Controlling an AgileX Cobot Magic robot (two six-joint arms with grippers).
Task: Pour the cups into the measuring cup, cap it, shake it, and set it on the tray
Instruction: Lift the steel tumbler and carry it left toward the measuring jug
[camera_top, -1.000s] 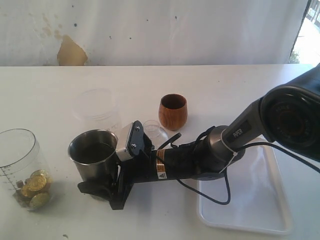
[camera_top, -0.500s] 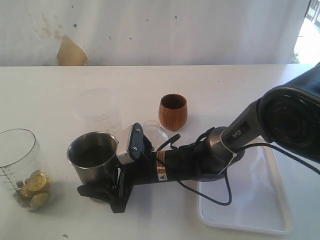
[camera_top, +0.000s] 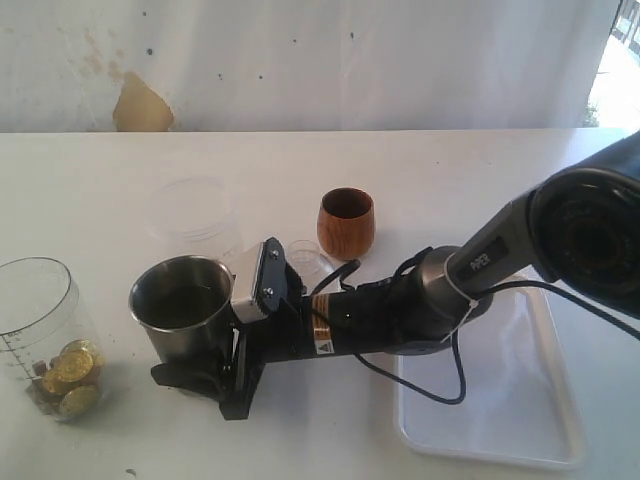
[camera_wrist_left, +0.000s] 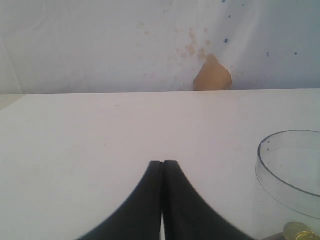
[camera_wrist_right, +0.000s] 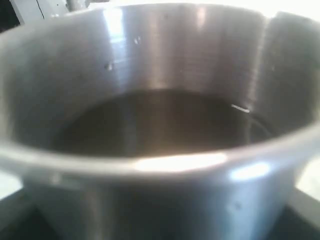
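Note:
My right gripper (camera_top: 195, 378) is shut on the lower part of the steel tumbler (camera_top: 182, 310), one finger on either side of it. The tumbler (camera_wrist_right: 160, 125) fills the right wrist view, with a dark inside. The measuring cup (camera_top: 45, 335) stands at the left edge with gold coins (camera_top: 68, 375) in its bottom. Its rim (camera_wrist_left: 290, 175) shows in the left wrist view, beside my left gripper (camera_wrist_left: 163, 164), which is shut on nothing over bare table. The brown wooden cup (camera_top: 346, 222) stands upright behind my right arm. The white tray (camera_top: 560, 440) lies at the front right.
A frosted plastic cup (camera_top: 190, 215) stands behind the tumbler. A small clear round piece (camera_top: 305, 258) lies between the wooden cup and my right wrist. My right arm (camera_top: 450, 290) reaches over the tray's far-left corner. A stained white wall backs the table.
My right gripper and the steel tumbler have shifted slightly up. The left gripper has stayed shut.

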